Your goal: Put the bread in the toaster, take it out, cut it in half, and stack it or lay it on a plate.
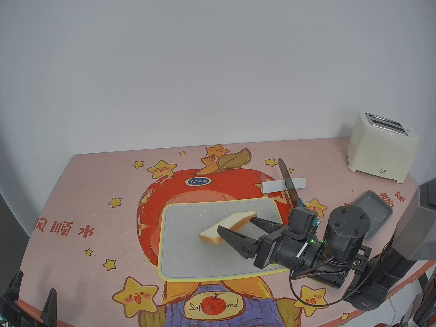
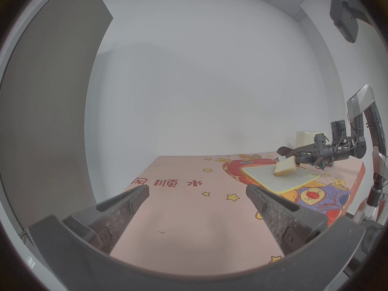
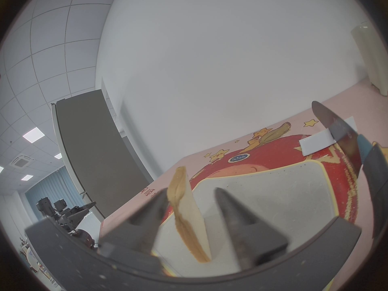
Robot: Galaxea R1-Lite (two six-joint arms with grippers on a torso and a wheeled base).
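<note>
Bread [image 1: 240,219] is soft and light — squeeze hard and it squashes or tears. It leans tilted on the grey board [image 1: 190,250] on the bench [image 1: 91,196], between the fingers of the right hand [image 1: 235,224], which are apart and not pinching it. Take it gently by its flat sides — the left hand [image 2: 198,190], fingers apart too, is far off.

A slice of bread [image 1: 227,227] lies tilted on the grey cutting board [image 1: 190,250], near its middle. The right gripper [image 1: 235,224] reaches in over the board's right edge, its fingers spread to either side of the slice. A knife [image 1: 288,182] rests across a white paper strip [image 1: 272,186] just beyond the board's far right corner. A grey plate [image 1: 373,207] sits right of the board, and the toaster [image 1: 381,146] stands farther beyond it.
</note>
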